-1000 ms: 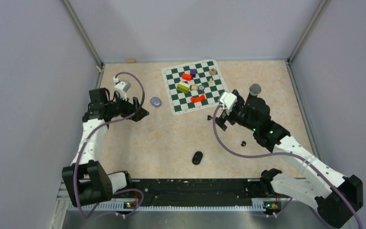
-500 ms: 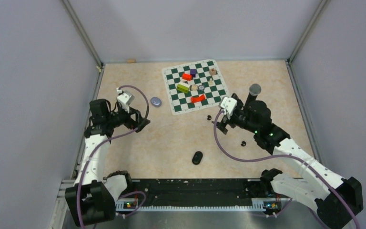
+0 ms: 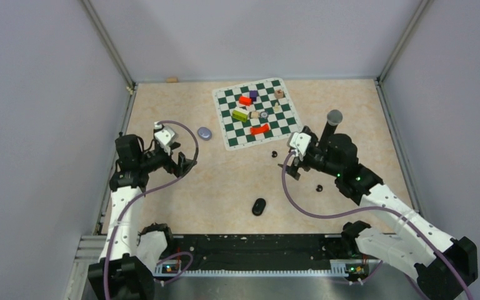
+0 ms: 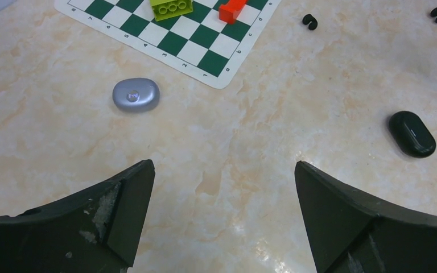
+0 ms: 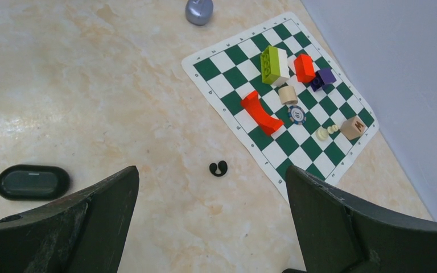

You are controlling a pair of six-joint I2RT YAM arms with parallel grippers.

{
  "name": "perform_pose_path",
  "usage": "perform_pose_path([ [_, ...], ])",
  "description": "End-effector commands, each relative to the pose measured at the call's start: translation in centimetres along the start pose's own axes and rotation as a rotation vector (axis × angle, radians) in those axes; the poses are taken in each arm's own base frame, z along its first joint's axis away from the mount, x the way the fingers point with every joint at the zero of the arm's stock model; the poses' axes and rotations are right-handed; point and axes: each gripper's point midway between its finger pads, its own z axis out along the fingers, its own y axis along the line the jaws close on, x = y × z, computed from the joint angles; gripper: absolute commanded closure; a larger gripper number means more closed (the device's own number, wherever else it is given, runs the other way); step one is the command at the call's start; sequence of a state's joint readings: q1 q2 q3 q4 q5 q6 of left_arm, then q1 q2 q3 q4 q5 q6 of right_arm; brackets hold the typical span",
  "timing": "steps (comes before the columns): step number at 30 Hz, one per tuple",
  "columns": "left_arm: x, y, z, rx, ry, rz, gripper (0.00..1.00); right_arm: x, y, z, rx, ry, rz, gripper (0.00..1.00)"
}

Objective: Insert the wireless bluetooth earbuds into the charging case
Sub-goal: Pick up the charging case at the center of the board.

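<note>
L pincer (image 4: 223,168) wide, empty, over bare desk (image 4: 45,142). R pincer (image 5: 211,170) wide, empty too. One black bud (image 5: 218,168) sits mid-frame in R wrist view, just off chessboard (image 5: 227,85) edge. Second black bud (image 3: 318,187) lies lower, apart. Purple buds not seen. Black case (image 4: 412,133) and grey-purple case (image 4: 136,94) both look shut. Risks: bud tiny and rounded, prob. skids or pops out if pads close off-centre. Shut lid blocks insertion. Wrong case poss.
</note>
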State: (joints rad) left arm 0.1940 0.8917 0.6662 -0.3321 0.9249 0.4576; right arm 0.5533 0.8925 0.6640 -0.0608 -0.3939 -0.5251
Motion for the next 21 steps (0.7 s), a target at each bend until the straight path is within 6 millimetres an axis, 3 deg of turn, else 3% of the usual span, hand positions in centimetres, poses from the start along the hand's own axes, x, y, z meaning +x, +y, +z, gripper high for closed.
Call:
perform_pose_path([
  [1, -3.3, -1.3, -2.3, 0.022, -0.005, 0.181, 0.01, -1.9, -0.1, -1.1, -0.060, 0.003, -0.074, 0.01],
  [7, -1.9, -3.8, -1.7, 0.105, -0.083, 0.173, 0.01, -0.6, 4.2, -1.4, -0.295, 0.003, -0.184, 0.01],
  [10, -1.1, -3.1, -1.6, 0.066, -0.067, 0.175, 0.01, 0.0, 6.5, -1.0, -0.366, 0.003, -0.293, 0.01],
  [14, -1.1, -4.1, -1.9, 0.125, -0.043, 0.181, 0.01, 1.6, 9.2, 0.5, -0.438, 0.058, -0.454, 0.01],
  [21, -0.3, -4.6, -1.9, 0.164, -0.025, 0.172, 0.01, 3.8, 12.3, 2.2, -0.530, 0.129, -0.505, 0.01],
])
